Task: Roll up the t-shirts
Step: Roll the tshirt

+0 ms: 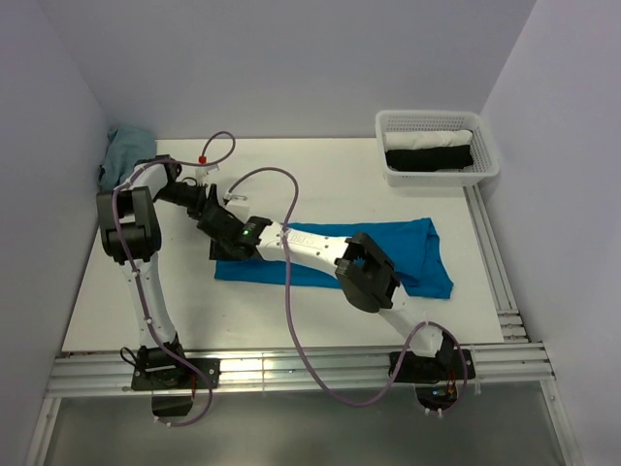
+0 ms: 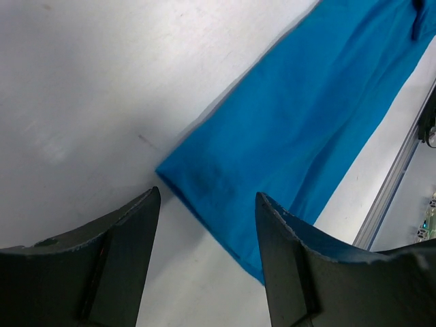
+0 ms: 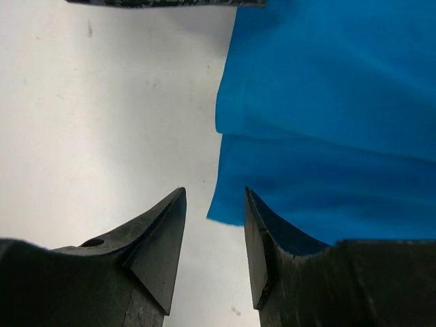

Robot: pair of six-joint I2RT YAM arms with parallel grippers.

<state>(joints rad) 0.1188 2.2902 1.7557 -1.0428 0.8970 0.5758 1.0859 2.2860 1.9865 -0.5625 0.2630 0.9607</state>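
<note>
A bright blue t-shirt (image 1: pixel 417 254) lies folded into a long flat strip across the middle of the table. Both grippers hang over its left end. My left gripper (image 1: pixel 225 225) is open; in the left wrist view (image 2: pixel 208 192) the strip's end edge (image 2: pixel 225 225) runs between the two dark fingers, just ahead of them. My right gripper (image 1: pixel 225 252) reaches across from the right, partly closed; in its wrist view (image 3: pixel 214 190) a lower corner of the shirt (image 3: pixel 225 211) sits between the fingertips. A folded layer's edge (image 3: pixel 306 139) shows above. Neither gripper holds cloth.
A white mesh basket (image 1: pixel 439 175) at the back right holds a white roll (image 1: pixel 432 139) and a black roll (image 1: pixel 427 157). A pale blue-grey cloth (image 1: pixel 121 153) is heaped at the back left corner. Metal rails (image 1: pixel 291 369) run along the near and right edges.
</note>
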